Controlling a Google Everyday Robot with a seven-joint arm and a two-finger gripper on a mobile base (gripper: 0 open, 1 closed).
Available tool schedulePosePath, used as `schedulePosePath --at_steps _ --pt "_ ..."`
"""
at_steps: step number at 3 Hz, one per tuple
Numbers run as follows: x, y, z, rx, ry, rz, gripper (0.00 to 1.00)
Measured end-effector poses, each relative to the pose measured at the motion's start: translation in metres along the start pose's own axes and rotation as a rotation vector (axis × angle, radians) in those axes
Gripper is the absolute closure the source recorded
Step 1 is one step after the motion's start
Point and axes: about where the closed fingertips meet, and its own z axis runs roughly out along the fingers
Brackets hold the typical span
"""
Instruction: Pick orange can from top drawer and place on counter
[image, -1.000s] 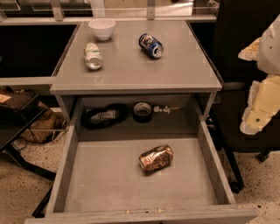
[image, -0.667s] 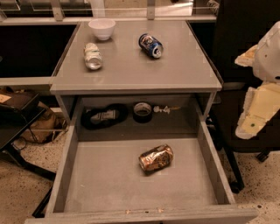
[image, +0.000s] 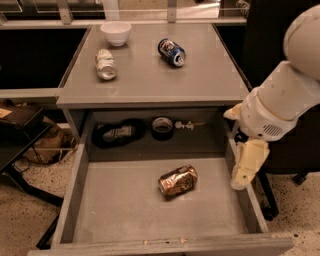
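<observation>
The orange can (image: 178, 180) lies on its side on the flat grey bottom of the open top drawer (image: 125, 210), right of the middle. The grey counter (image: 150, 75) sits above and behind the drawer. My gripper (image: 245, 167) hangs from the white arm over the drawer's right wall, to the right of the can and apart from it, pointing down. It holds nothing.
On the counter are a white bowl (image: 115, 32), a white-green can (image: 106, 64) on its side and a blue can (image: 172, 52) on its side. In the back of the drawer lie a dark bundle (image: 117, 134), a tape roll (image: 162, 128) and a small object (image: 184, 125).
My arm and gripper have moved left and down, from right of the table to over the drawer's right wall. The cans have not moved.
</observation>
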Motion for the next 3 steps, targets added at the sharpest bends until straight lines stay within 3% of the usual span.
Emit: schedulePosePath --at_steps 1,3 --pt "-0.014 0.004 0.051 -0.133 -0.026 -0.068 0.00" --pt "-0.018 -0.003 0.066 -0.122 -0.062 -0.078 0.00"
